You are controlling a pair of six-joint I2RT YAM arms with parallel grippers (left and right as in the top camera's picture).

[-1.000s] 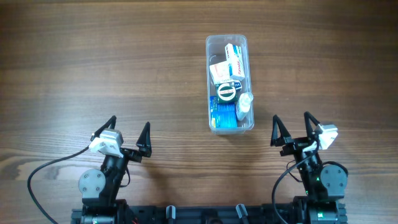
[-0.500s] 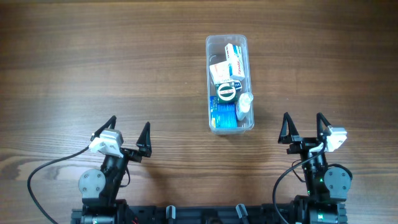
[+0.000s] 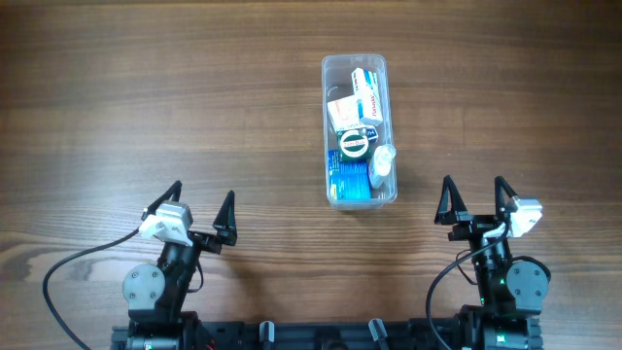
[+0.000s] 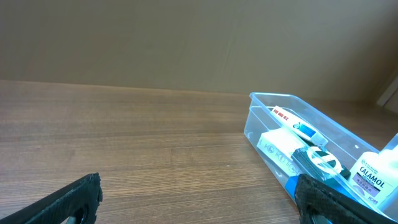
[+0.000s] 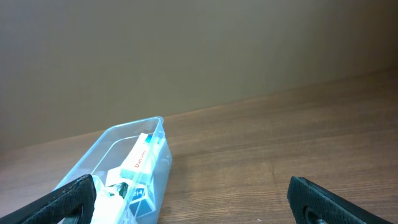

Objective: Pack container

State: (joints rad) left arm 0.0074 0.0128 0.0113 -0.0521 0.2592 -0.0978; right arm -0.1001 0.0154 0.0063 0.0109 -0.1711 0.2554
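Note:
The clear plastic container (image 3: 330,126) stands lengthwise at the table's middle right. It holds a white box with blue print (image 3: 366,95), another white box (image 3: 342,113), a round green-rimmed tin (image 3: 354,145), a small white bottle (image 3: 383,164) and a blue box (image 3: 348,178). It also shows in the left wrist view (image 4: 277,102) and the right wrist view (image 5: 118,140). My left gripper (image 3: 201,212) is open and empty near the front edge, left of the container. My right gripper (image 3: 474,202) is open and empty, front right of the container.
The wooden table (image 3: 155,107) spreads around the container. The arm bases and a black rail (image 3: 321,335) sit along the front edge. A black cable (image 3: 68,267) loops by the left arm.
My right gripper has moved a little to the right, then stopped. The left arm and the container have not moved.

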